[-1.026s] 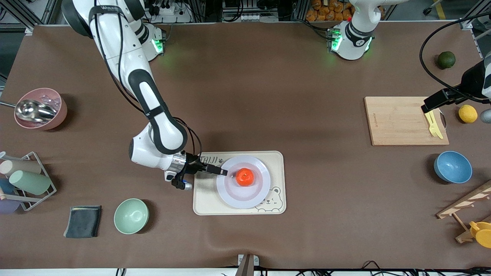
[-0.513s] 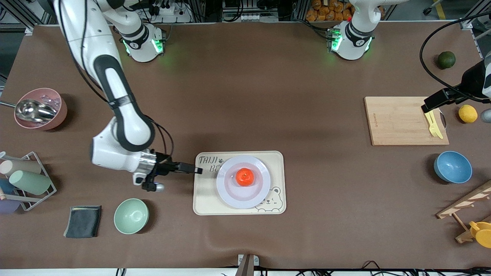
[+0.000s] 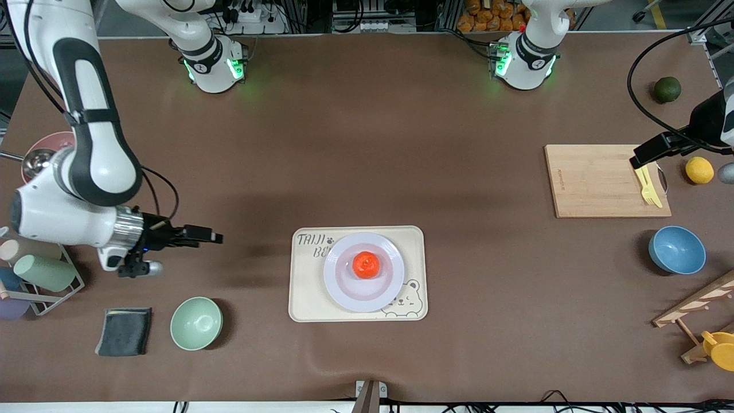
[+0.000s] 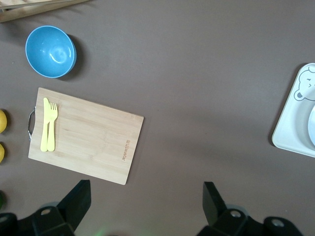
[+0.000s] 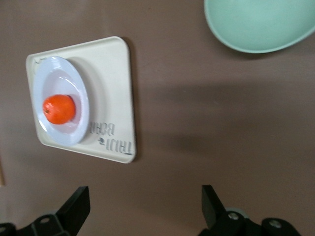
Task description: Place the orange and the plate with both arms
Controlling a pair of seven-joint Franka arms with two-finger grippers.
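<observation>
The orange (image 3: 366, 264) lies in the well of the pale plate (image 3: 385, 289), which sits on the cream bear-print tray (image 3: 302, 298) in the middle of the table. Both also show in the right wrist view: the orange (image 5: 59, 109) on the plate (image 5: 76, 88). My right gripper (image 3: 206, 235) is open and empty over bare table, between the tray and the cup rack. My left gripper (image 3: 651, 154) is open and empty over the edge of the cutting board (image 3: 596, 180); its fingers (image 4: 78, 199) frame bare table.
A green bowl (image 3: 196, 323) and a dark cloth (image 3: 123, 331) lie near the front camera. A pink bowl with a scoop (image 3: 40, 158) and a cup rack (image 3: 34, 269) stand at the right arm's end. A blue bowl (image 3: 676, 250), lemon (image 3: 699, 170), dark green fruit (image 3: 667, 89) and yellow fork (image 3: 648, 186) are at the left arm's end.
My right gripper has drawn away from the plate's rim toward the right arm's end of the table, open and empty. The orange and plate stay on the tray. The left arm has not moved.
</observation>
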